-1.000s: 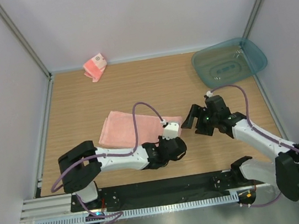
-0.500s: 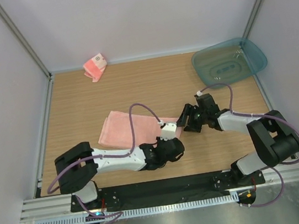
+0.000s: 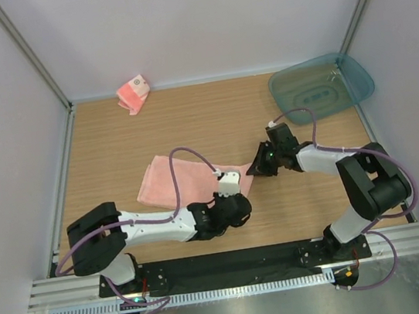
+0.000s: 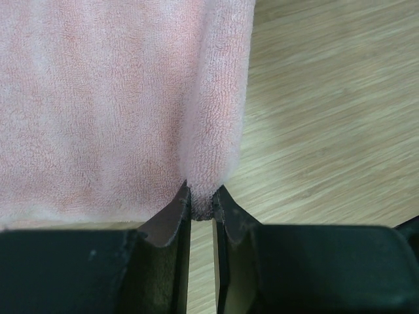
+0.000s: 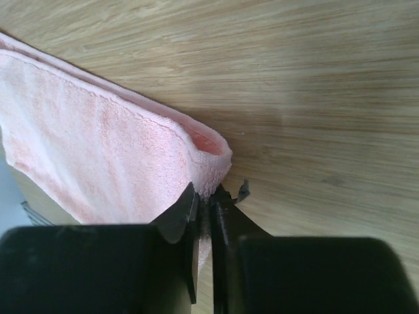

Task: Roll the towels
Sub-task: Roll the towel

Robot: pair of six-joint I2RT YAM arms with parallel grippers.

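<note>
The table (image 3: 113,139) holds one striped towel (image 3: 133,95), one plain towel (image 3: 174,179) clamped by left pincer (image 4: 201,196) and right pincer (image 5: 204,193).

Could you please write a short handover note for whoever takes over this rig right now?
Left gripper: shut on the right end of the large plain towel.
Right gripper: shut on a corner at that same end.
The large plain towel lies unrolled mid-table. The small striped towel sits crumpled at the far left edge.
Done: both grips taken.
Left: roll both towels; neither is rolled yet.
</note>
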